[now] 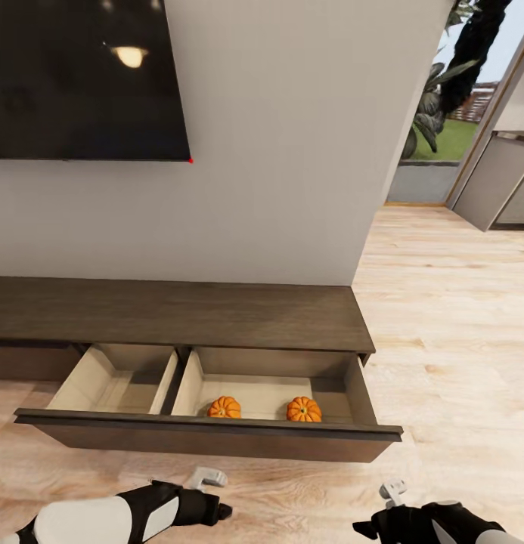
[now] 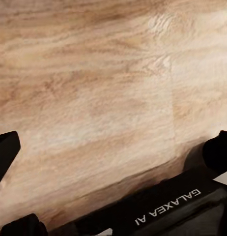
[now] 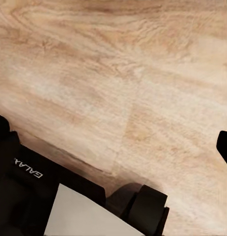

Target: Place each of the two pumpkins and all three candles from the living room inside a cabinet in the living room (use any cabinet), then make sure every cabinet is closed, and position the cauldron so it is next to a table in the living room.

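Observation:
The low dark brown cabinet (image 1: 178, 313) stands against the wall, its wide drawer (image 1: 216, 438) pulled out towards me. Two orange pumpkins (image 1: 224, 407) (image 1: 304, 409) sit side by side in the drawer's right compartment. The left compartment (image 1: 114, 381) holds nothing. Both arms hang low in front of the drawer, the left arm (image 1: 133, 514) and the right arm (image 1: 435, 523), over the plank floor. My left gripper (image 2: 113, 147) is open, with bare floor between its fingers. My right gripper (image 3: 113, 135) is open too and holds nothing. The candles, cauldron and table are out of view.
A black wall-mounted TV (image 1: 80, 75) hangs above the cabinet. Light wood floor (image 1: 443, 317) runs to the right towards a glass doorway (image 1: 443, 113) with plants outside. The open drawer front juts out close to my arms.

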Motion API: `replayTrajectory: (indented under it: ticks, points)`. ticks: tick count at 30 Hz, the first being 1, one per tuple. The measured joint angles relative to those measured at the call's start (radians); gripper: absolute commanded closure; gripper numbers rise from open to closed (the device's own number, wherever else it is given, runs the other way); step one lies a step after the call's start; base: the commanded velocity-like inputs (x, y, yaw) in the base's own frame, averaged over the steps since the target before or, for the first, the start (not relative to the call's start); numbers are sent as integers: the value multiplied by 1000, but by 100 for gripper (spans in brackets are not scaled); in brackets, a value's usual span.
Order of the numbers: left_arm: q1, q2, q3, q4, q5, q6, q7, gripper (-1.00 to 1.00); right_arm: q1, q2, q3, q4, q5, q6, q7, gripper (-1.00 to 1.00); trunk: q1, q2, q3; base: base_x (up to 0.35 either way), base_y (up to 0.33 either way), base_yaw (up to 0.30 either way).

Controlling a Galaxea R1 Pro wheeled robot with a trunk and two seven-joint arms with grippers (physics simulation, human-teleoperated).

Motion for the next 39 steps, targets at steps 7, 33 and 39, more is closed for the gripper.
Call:
replayTrajectory:
  ticks: [7, 33, 39]
  points:
    - [40, -52, 1, 0, 1, -173, 220, -100, 10, 73, 1, 2, -2, -107, -249, -100, 0, 0, 0, 0, 0, 0]
    - [49, -110, 2, 47, -5, -305, 299, -100, 61, 275, 0, 3, -6, -351, -742, -100, 0, 0, 2, 0, 0, -11]
    - [49, -103, 2, 49, -5, -307, 299, -100, 62, 277, 0, 2, -5, -352, -739, -100, 0, 0, 7, 0, 0, -110]
